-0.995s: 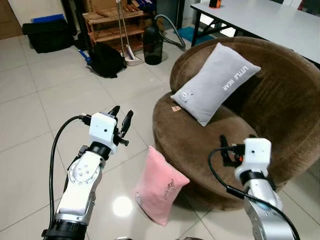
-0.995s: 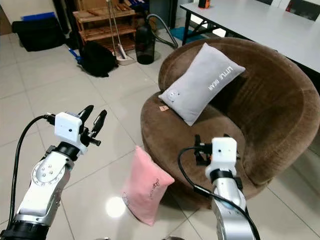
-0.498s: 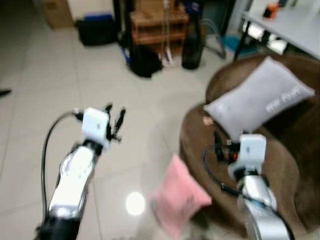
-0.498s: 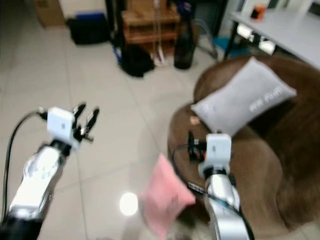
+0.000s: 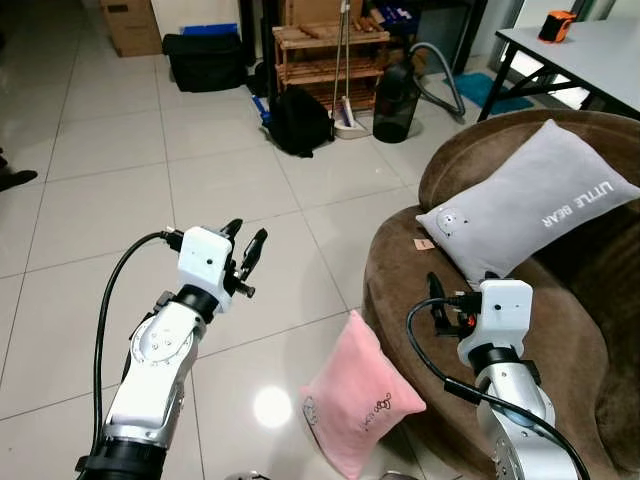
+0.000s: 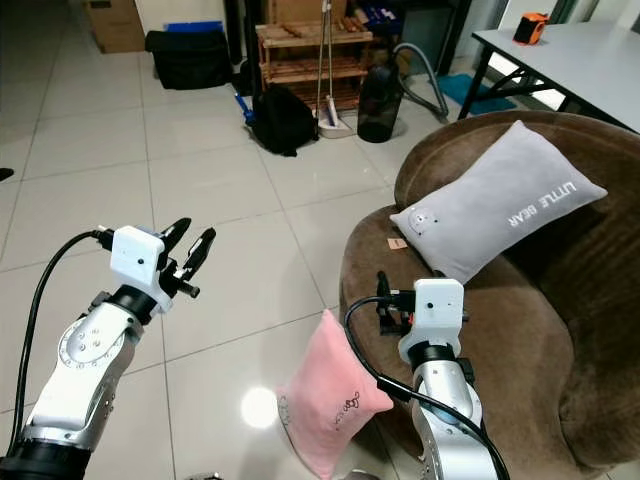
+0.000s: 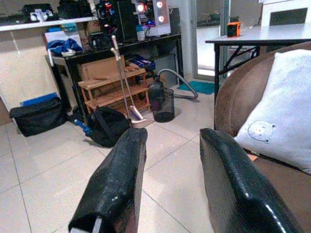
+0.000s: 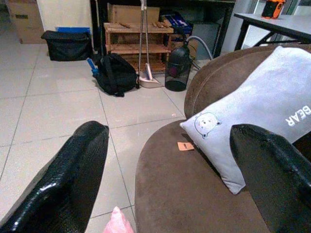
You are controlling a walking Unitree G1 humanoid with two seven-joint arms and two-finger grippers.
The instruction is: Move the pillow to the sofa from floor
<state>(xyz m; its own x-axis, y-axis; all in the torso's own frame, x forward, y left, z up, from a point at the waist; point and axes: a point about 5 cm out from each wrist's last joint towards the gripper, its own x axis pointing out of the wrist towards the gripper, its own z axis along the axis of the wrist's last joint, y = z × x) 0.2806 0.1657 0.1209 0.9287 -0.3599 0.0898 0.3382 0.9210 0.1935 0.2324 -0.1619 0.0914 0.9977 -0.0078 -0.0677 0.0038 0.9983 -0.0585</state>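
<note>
A pink pillow [image 5: 360,405] stands on the tiled floor, leaning against the front of the round brown sofa [image 5: 570,350]. A grey pillow [image 5: 530,210] printed "LITTLE BEAR" rests on the sofa's seat and back. My left gripper [image 5: 247,232] is raised over bare floor to the left of the pink pillow, open and holding nothing. My right gripper [image 5: 436,298] hovers at the sofa's front edge, just above and right of the pink pillow, open and holding nothing. In the right wrist view the pink pillow's corner [image 8: 116,226] peeks up between the wide-spread fingers [image 8: 73,179].
Far across the floor stand a wooden rack [image 5: 330,50], a broom [image 5: 345,70], a black backpack [image 5: 300,120], a dark vacuum canister [image 5: 395,92] and a black bag [image 5: 205,60]. A grey table [image 5: 585,45] stands behind the sofa. A small tag [image 5: 424,243] lies on the seat.
The whole view has swung, so the sofa and pillows sit further right in the picture. Both arms hold much the same raised pose, and the pink pillow still rests on the floor.
</note>
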